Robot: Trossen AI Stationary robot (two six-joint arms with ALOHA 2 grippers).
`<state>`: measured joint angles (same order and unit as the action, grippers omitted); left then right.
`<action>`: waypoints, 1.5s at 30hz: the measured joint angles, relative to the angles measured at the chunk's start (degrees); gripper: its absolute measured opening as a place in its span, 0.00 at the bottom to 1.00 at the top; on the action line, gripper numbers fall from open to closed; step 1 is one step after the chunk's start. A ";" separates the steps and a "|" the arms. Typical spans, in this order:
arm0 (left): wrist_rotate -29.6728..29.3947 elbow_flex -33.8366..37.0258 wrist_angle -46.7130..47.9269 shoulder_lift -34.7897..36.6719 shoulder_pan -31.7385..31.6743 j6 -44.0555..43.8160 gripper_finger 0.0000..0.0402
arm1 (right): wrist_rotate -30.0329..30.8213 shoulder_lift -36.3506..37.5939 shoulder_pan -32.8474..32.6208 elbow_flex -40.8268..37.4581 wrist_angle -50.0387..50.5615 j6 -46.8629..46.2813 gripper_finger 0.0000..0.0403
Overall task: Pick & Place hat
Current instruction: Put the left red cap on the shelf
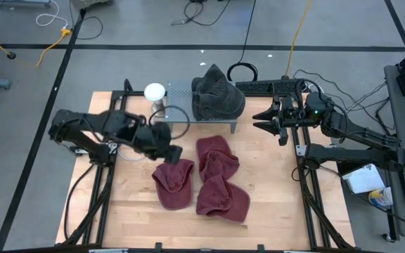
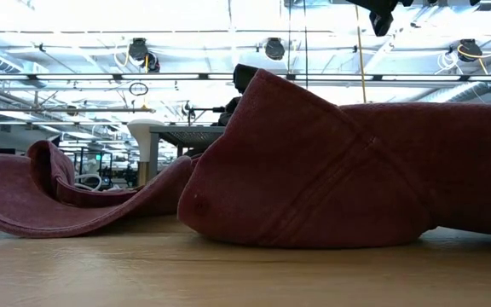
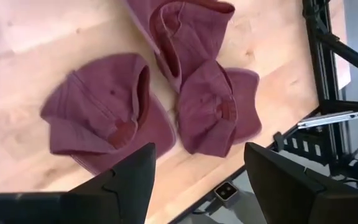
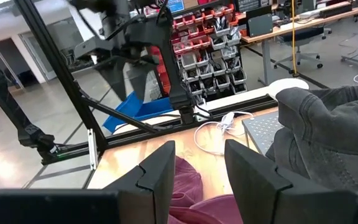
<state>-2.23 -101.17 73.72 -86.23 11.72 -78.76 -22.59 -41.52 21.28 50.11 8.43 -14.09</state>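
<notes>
Left gripper [image 1: 175, 152] hovering, fingers spread and empty, over the maroon hats; pick not yet made.

Three maroon hats are lying together at table centre; the nearest hat [image 1: 174, 184] is sitting at 6 o'clock from the gripper, just below it. A grey hat [image 1: 217, 96] is resting on the stand [image 1: 181, 112] at 12 o'clock. Right gripper [image 1: 265, 119] is waiting at 3 o'clock, fingers parted, holding nothing. Next move, in my judgement: descend and close on the hat's crown.
</notes>
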 joint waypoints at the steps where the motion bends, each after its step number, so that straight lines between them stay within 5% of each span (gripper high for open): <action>1: -0.40 0.70 -0.51 0.02 1.03 -1.48 0.64 | 0.00 -0.02 0.00 0.00 0.00 0.16 0.33; 15: -0.89 16.97 -9.10 -0.05 15.13 -27.29 0.79 | -0.07 0.00 0.00 0.00 0.00 0.24 0.33; 31: -3.88 33.63 -17.55 -0.02 23.67 -51.99 0.76 | -0.11 -0.33 0.00 0.00 0.09 0.26 0.33; 45: -7.38 50.89 -40.14 -0.01 24.01 -55.23 0.76 | -0.04 -0.57 0.00 0.00 0.90 2.91 0.33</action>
<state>-9.61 -50.28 33.58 -86.24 35.73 -134.00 -22.63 -42.09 21.28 50.11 9.32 -11.18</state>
